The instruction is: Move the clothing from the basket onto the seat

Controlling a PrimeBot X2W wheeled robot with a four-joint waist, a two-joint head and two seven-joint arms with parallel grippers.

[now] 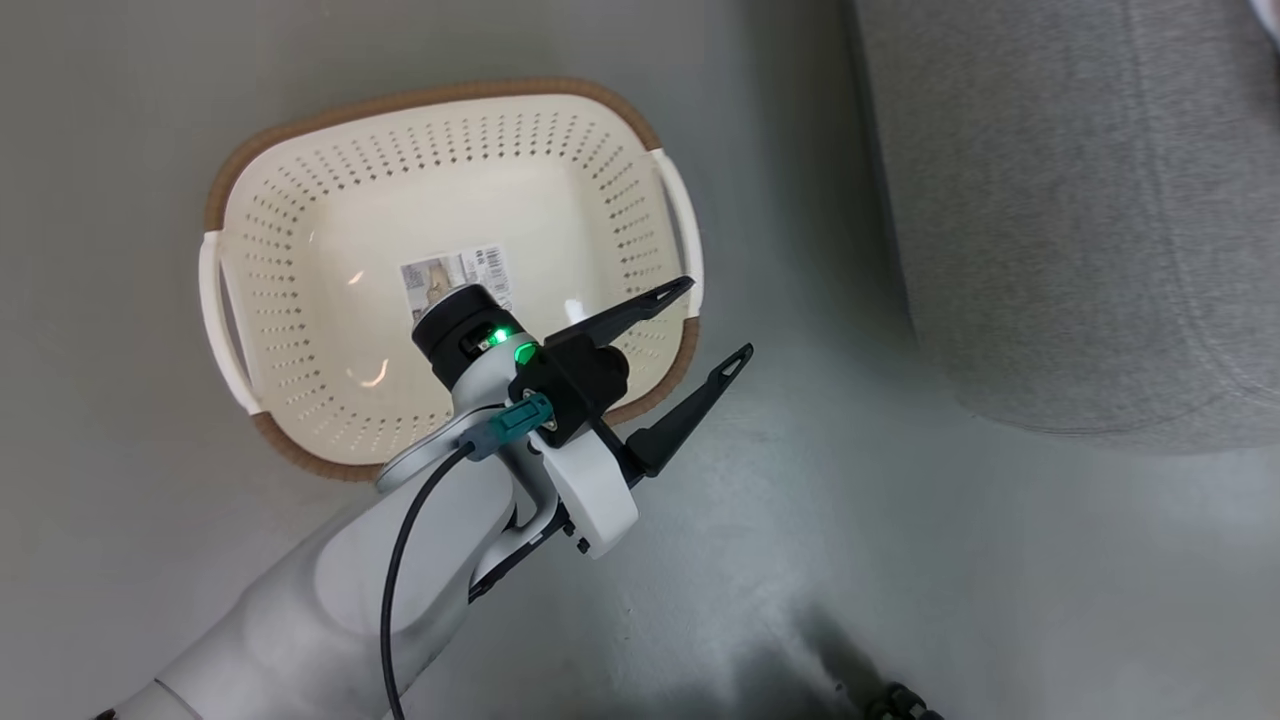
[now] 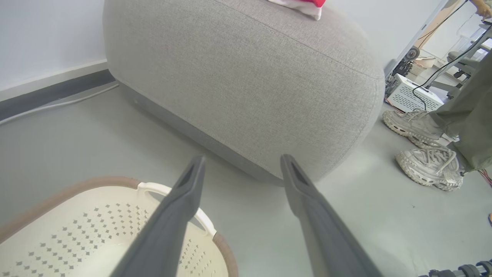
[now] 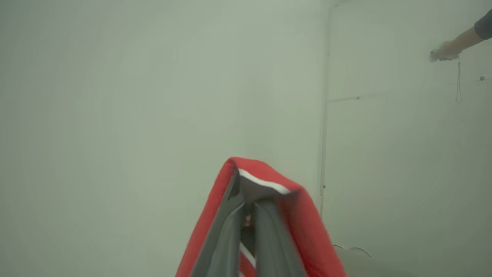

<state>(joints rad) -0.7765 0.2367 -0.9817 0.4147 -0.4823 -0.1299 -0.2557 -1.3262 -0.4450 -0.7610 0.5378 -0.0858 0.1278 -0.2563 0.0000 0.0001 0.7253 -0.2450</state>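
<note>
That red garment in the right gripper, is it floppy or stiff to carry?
Probably floppy: the red garment drapes over the shut right gripper. Likely light, since a narrow fingertip pinch holds it. It could slip if swung.

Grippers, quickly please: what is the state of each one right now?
Left gripper: open, holding nothing.
Right gripper: closed on the red clothing.

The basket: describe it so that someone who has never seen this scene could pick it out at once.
Find the big grey sofa on the head view's right; the basket stands on the floor left of it. It alone is cream-white perforated plastic, with a brown rim, two white handles and a barcode sticker inside.
</note>
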